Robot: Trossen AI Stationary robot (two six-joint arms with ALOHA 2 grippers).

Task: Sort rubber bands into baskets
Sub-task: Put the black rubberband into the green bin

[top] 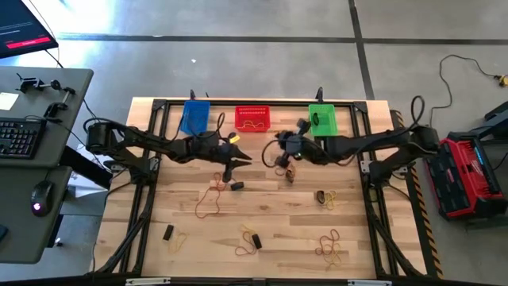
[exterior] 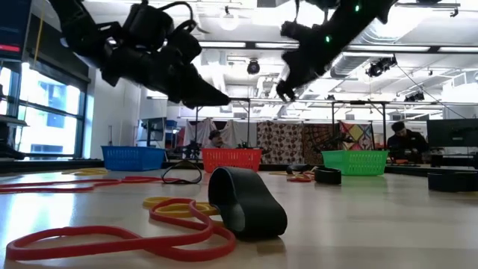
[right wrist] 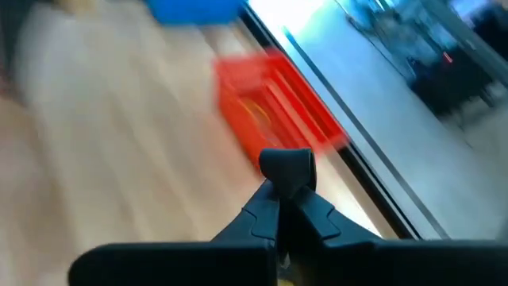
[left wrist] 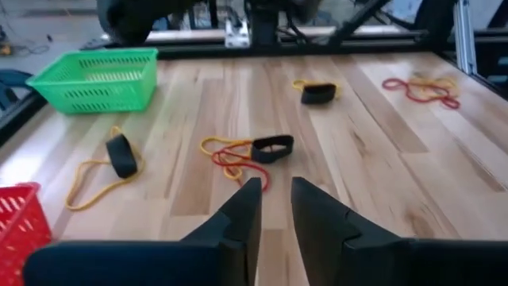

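Three baskets (top: 252, 117) (blue, red, green), left hand (left wrist: 274, 208) slightly parted, empty, right hand (right wrist: 287, 171) clenching a dark band (right wrist: 287, 164)

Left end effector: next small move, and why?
Probably ease forward and down onto the thick dark band: the left end effector hovers empty, fingers slightly apart, with that band just ahead on the table.
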